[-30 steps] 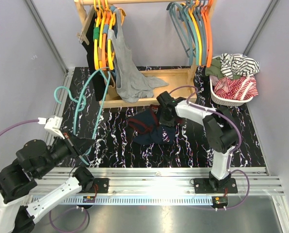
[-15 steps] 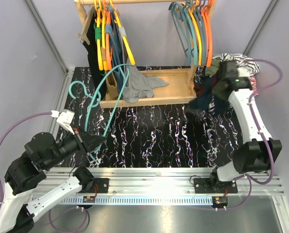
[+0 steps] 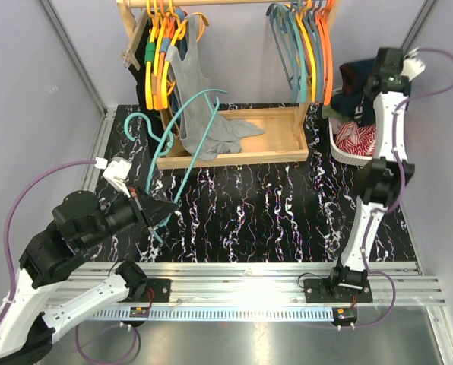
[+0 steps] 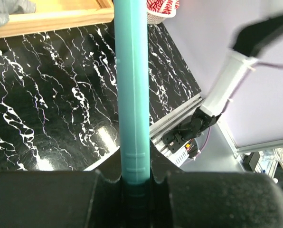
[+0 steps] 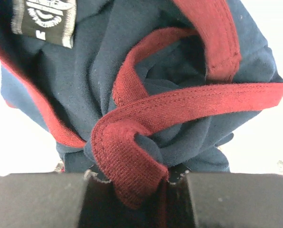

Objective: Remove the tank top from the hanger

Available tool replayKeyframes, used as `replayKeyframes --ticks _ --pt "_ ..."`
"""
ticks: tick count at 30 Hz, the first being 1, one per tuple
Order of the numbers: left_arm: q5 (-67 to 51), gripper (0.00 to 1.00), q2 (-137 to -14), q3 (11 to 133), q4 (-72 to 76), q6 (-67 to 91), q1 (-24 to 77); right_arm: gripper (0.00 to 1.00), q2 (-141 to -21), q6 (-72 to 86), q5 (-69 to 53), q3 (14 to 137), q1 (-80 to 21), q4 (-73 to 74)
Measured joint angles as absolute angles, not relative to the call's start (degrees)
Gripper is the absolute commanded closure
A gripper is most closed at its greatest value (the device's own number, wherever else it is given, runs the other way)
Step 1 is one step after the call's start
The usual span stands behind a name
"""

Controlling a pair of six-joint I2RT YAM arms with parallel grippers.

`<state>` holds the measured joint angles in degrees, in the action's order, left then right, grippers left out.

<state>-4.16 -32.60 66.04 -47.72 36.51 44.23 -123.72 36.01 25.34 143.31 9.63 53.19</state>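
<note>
The navy-blue cotton tank top with dark-red trim (image 5: 179, 57) is pinched at a bunched fold by the right gripper (image 5: 137, 183), whose jaws are closed tightly on it. It is held raised over the white basket of striped clothes (image 3: 353, 159) at the table's far right. The teal plastic hanger (image 4: 132, 85) is clamped between the narrowly closed jaws of the left gripper (image 4: 136, 183) and is tilted up over the black marbled tabletop (image 3: 287, 205) toward the wooden clothes rack (image 3: 234, 157).

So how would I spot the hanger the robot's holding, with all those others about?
Find the wooden rack at the back of the black marbled table. Just in front of its left end, the left gripper clamps a teal hanger. It alone is off the rack; the other hangers hang on it.
</note>
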Motion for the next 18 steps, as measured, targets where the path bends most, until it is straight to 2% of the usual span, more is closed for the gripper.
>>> replayKeyframes --ticks 6,10,13,15,16,18 --pt "-3.4 1.0 -32.77 67.88 -46.35 37.19 44.23 1.0 -148.62 39.0 19.75 148.62 13.32 51.83" --pt "-3.25 1.0 -33.17 67.9 -45.34 37.58 44.23 1.0 -149.42 39.44 14.04 153.97 14.94 52.95" --pt "-3.55 1.0 -34.65 67.92 -44.8 37.58 44.23 0.56 -148.79 39.29 10.98 151.33 15.62 50.76" --pt "-3.97 1.0 -35.75 67.92 -44.8 37.56 44.23 0.05 -146.74 39.42 9.39 148.09 15.97 48.64" --pt "-4.21 1.0 -36.16 67.92 -44.8 37.56 44.23 0.0 -145.56 39.11 9.04 146.17 16.05 48.03" --pt "-4.58 1.0 -36.4 67.9 -44.8 37.56 44.23 0.0 -143.04 38.17 8.45 142.61 16.27 47.22"
